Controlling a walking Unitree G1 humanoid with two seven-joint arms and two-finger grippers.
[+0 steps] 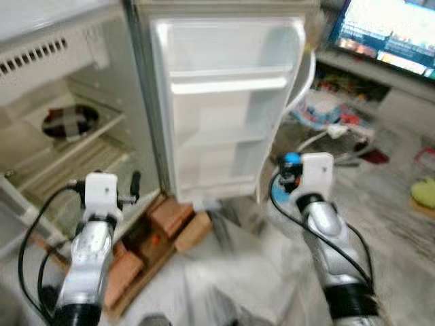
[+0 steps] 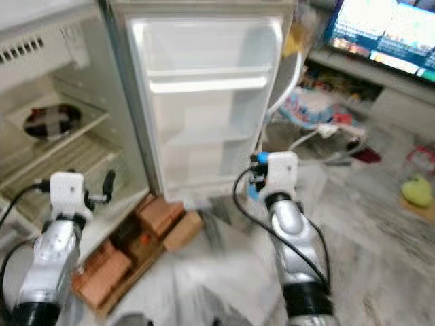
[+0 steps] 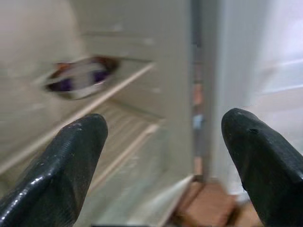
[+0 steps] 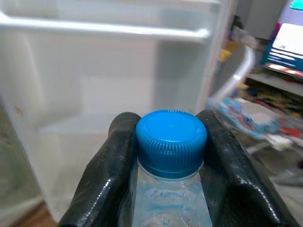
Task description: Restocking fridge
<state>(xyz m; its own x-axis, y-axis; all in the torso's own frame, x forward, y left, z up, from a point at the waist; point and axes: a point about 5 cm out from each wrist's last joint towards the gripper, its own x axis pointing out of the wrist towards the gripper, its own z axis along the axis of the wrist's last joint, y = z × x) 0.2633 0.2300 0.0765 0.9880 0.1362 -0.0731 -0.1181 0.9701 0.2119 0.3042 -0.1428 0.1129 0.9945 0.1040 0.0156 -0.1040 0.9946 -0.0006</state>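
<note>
The fridge (image 1: 61, 136) stands open on my left, its white door (image 1: 224, 109) swung wide ahead of me with bare door shelves. My right gripper (image 4: 170, 156) is shut on a clear water bottle with a blue cap (image 4: 171, 139), held low just right of the door's edge (image 1: 291, 163). My left gripper (image 3: 165, 156) is open with nothing between its fingers, pointing into the fridge toward the wire shelves. A dark bowl (image 1: 69, 122) rests on an upper fridge shelf.
An open cardboard box lies on the floor under the fridge. A TV (image 1: 387, 30) sits on a low stand at the back right, with toys and cables (image 1: 333, 115) strewn before it. A yellow-green object (image 1: 423, 191) lies at the far right.
</note>
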